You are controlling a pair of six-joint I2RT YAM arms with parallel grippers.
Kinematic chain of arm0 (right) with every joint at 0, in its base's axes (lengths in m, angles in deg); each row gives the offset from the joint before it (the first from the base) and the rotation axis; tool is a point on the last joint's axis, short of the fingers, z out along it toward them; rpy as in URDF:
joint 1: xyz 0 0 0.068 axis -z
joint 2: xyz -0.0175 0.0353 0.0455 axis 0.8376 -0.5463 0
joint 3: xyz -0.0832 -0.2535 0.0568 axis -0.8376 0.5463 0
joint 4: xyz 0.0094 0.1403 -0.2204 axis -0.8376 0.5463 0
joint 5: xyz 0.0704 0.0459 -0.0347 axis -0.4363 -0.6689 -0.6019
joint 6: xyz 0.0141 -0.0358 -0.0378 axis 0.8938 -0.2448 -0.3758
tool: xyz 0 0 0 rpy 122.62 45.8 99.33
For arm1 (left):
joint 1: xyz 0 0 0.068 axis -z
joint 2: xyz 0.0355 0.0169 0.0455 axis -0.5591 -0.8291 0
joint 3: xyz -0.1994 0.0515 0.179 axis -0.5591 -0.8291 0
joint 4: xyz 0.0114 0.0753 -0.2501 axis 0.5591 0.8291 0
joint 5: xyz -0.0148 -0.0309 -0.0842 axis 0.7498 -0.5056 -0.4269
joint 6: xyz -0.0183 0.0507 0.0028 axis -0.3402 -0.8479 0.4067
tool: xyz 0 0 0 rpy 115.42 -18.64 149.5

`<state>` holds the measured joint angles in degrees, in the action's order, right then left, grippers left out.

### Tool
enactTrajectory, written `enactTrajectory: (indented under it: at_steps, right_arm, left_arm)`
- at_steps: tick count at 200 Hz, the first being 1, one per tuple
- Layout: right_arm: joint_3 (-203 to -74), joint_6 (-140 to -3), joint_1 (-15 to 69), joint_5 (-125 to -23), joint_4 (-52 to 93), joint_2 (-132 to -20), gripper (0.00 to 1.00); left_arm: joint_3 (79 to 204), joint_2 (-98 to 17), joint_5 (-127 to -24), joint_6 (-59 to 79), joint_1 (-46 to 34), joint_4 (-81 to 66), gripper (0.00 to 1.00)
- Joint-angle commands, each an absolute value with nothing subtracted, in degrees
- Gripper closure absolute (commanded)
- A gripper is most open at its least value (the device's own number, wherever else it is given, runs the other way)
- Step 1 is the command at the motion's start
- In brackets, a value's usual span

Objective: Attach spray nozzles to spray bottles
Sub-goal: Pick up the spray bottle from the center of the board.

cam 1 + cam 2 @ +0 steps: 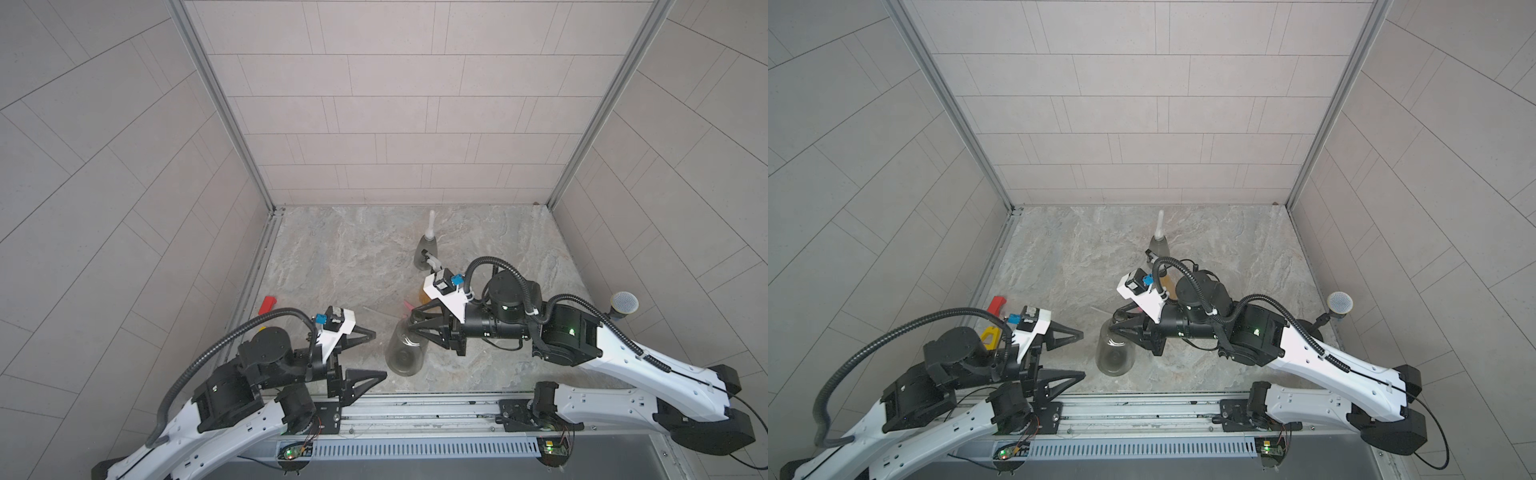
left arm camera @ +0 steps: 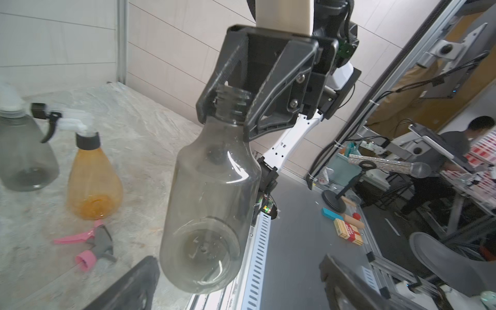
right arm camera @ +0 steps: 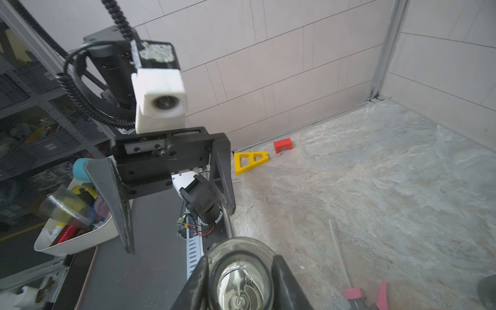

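Marbled grey stone tabletop (image 1: 332, 257), pale tiled walls (image 1: 374, 104) on three sides. Your right gripper (image 1: 410, 322) pinched the threaded neck of a smoky grey translucent plastic bottle (image 1: 405, 351). In the left wrist view that bottle leaned, mouth open, base toward the front rail (image 1: 415, 405). Whether the base touched the stone, you could not tell.

Your left gripper (image 1: 379, 353) hung just beside the bottle, jaws spread wide and empty.

A pink-and-grey trigger nozzle (image 2: 94, 241) lay flat on the stone. It was just beside an orange-amber cone bottle (image 2: 94, 182), which stood upright wearing a black-and-white trigger nozzle (image 2: 67, 123). Behind it stood a second smoky grey bottle (image 2: 24, 155) capped with a white nozzle (image 2: 8, 99).

By the left wall were a red plastic block (image 3: 283, 145) and a yellow triangular bracket (image 3: 251, 161), near each other but not touching.
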<state>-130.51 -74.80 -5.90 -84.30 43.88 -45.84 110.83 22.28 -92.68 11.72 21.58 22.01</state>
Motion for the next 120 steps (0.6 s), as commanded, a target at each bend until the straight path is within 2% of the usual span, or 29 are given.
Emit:
enactTrajectory:
  at_steps: [1,73,120]
  right_arm:
    - [-134.15,-74.01,-5.87,-90.89,41.77,-46.92,0.77]
    - [-137.84,-64.48,-6.15,-98.84,24.5,-53.71,0.79]
    - [-137.96,-61.39,-8.48,-98.05,16.54,-55.36,0.79]
  left_arm:
    - [110.22,21.47,-97.94,12.78,21.73,16.8,0.0]
    - [109.2,19.53,-99.36,13.6,21.75,14.96,0.0]
    - [109.23,20.26,-97.26,13.43,21.71,14.99,0.0]
